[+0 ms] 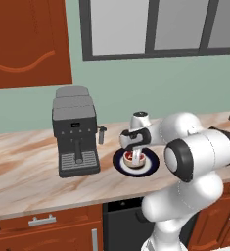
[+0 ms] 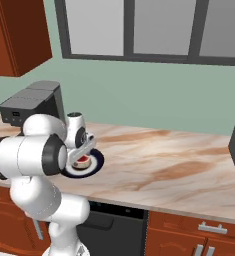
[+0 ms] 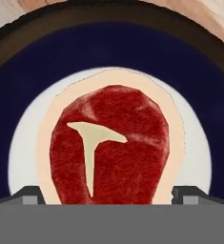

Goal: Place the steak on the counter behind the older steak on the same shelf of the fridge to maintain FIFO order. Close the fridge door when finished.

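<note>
Hand view: fingers [image 3: 106, 195] spread wide, flanking the steak [image 3: 111, 145] on its plate [image 3: 18, 109].

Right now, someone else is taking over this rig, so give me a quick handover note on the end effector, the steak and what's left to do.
End effector: down over the steak, fingers either side of it, open; nothing lifted yet.
Steak: lies on the blue plate on the counter, right of the coffee machine.
Done: approach only.
Left: close on the steak, lift it, carry it to the fridge, set it behind the older steak on the same shelf, shut the door.
</note>
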